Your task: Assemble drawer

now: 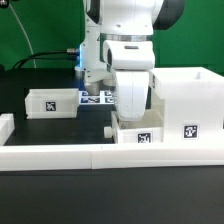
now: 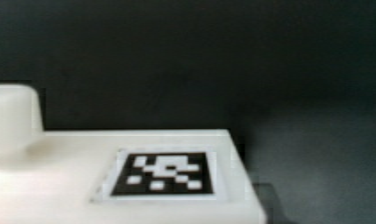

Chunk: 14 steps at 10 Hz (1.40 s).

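Note:
In the exterior view my gripper (image 1: 133,110) points down, right over a small white drawer part (image 1: 128,131) with a tag on its front. The fingertips are hidden against that part, so I cannot tell whether they hold it. A larger white open drawer box (image 1: 188,98) stands just to the exterior view's right of it. Another white tagged part (image 1: 52,102) lies at the exterior view's left. The wrist view shows a white tagged panel (image 2: 69,165) very close, with a rounded white piece (image 2: 11,115) beside it. No fingers show there.
The marker board (image 1: 98,98) lies behind the gripper near the arm's base. A long low white wall (image 1: 60,155) runs along the front, with a short end (image 1: 5,127) at the exterior view's left. The table is black (image 2: 220,60).

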### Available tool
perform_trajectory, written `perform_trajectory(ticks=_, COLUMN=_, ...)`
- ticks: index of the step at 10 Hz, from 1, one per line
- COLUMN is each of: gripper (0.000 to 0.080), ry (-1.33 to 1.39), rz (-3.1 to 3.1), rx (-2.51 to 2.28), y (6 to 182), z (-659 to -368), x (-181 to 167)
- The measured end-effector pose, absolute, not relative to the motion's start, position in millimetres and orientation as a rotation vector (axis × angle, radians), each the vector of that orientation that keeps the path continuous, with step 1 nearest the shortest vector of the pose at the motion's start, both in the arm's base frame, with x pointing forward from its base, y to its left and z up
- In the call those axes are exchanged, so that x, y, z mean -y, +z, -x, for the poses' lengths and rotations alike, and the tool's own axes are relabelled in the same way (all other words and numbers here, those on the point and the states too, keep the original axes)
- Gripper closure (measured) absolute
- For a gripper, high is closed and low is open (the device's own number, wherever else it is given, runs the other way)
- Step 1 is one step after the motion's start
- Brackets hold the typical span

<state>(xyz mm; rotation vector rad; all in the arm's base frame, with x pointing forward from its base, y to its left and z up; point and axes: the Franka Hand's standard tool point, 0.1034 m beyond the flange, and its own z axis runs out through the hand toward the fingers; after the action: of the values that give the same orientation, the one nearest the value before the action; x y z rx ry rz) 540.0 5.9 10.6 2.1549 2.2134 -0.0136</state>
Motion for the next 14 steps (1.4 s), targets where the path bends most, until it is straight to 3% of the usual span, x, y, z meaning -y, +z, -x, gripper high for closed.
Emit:
perform_trajectory(ticks=7, gripper=0.0756, ry=-0.073, rz=-2.111, rx=-2.178, y=13.1, z=-542.5, x=-6.3)
perform_trajectory(ticks=9, gripper=0.0373, ry=-0.063, rz=-2.113, rx=-2.166, y=21.1, z=-544.8, x=-4.9)
perform_trajectory(ticks=10, gripper=0.0373, ry=-0.052, rz=-2.112, rx=-2.159, y=27.5, z=-546.9, x=-5.3)
perform_trajectory(ticks=11, gripper=0.0239, ry=-0.048, rz=-2.111, rx=-2.153, y=35.0, z=-549.2, x=-4.9)
perform_trajectory(ticks=12, gripper=0.0178, ry=-0.035, rz=-2.108, rx=-2.144, y=43.4, z=-552.0, x=-3.8)
perform_trajectory(ticks=14, gripper=0.0155, ry=-0.016, rz=-2.105, rx=-2.123, y=58.9, z=-555.7, x=11.6)
